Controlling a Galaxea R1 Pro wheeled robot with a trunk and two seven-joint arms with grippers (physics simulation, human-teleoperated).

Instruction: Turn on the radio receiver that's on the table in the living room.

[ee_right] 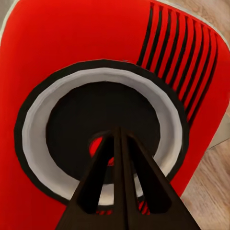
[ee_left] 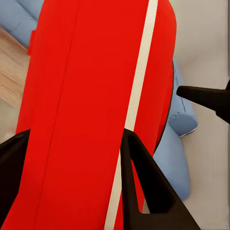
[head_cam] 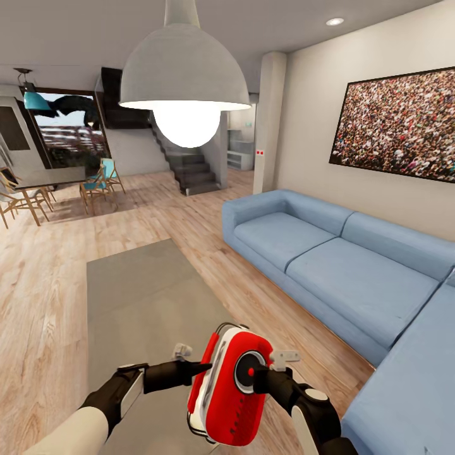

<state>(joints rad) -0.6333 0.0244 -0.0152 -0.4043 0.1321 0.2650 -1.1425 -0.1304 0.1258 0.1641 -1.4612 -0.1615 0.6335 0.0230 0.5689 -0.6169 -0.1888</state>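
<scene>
The left gripper [head_cam: 203, 366] grasps the upended red, white-trimmed radio receiver [head_cam: 227, 385]; the clenched right gripper [head_cam: 254, 371] touches its dial [ee_right: 103, 132].

The near end of the table is cut off by the head view's bottom edge. The centre of the dial [ee_right: 103, 127] is covered by the right tool's [ee_right: 115, 143] closed fingers. The radio's left edge is partly hidden behind the left tool [head_cam: 201, 366].
</scene>
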